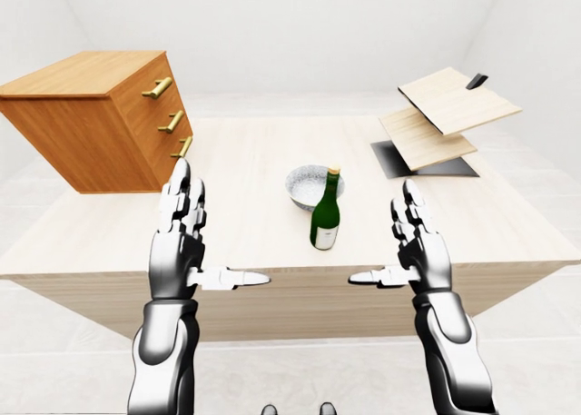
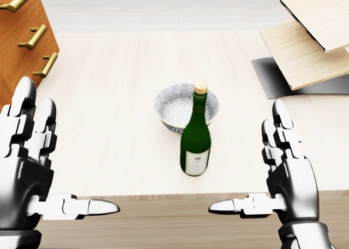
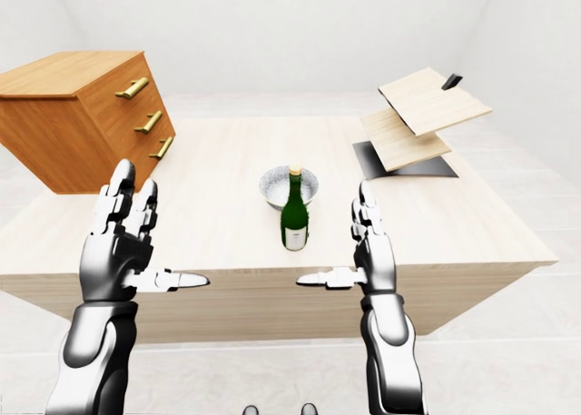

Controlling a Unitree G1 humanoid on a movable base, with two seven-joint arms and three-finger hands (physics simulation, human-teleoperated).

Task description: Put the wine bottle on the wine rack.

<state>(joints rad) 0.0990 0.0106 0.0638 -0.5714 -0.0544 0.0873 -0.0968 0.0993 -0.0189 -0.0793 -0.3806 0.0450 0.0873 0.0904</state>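
Observation:
A green wine bottle [image 2: 195, 145] with a cork and a pale label stands upright on the light wooden table [image 2: 109, 96], close to its near edge. The wine rack [image 2: 305, 47], slanted pale boards on a dark base, sits at the top right of the head view. My left hand [image 2: 65, 156] is open at the lower left, far from the bottle. At the lower right my right hand [image 2: 248, 162] is also open, thumb pointing left below the bottle, a gap away from it. Neither hand touches anything.
A patterned grey bowl [image 2: 177, 104] sits just above the bottle in the head view. An orange-brown drawer cabinet [image 1: 100, 120] with brass handles stands on the table's left. The table's near edge [image 2: 163, 196] runs across just above both thumbs.

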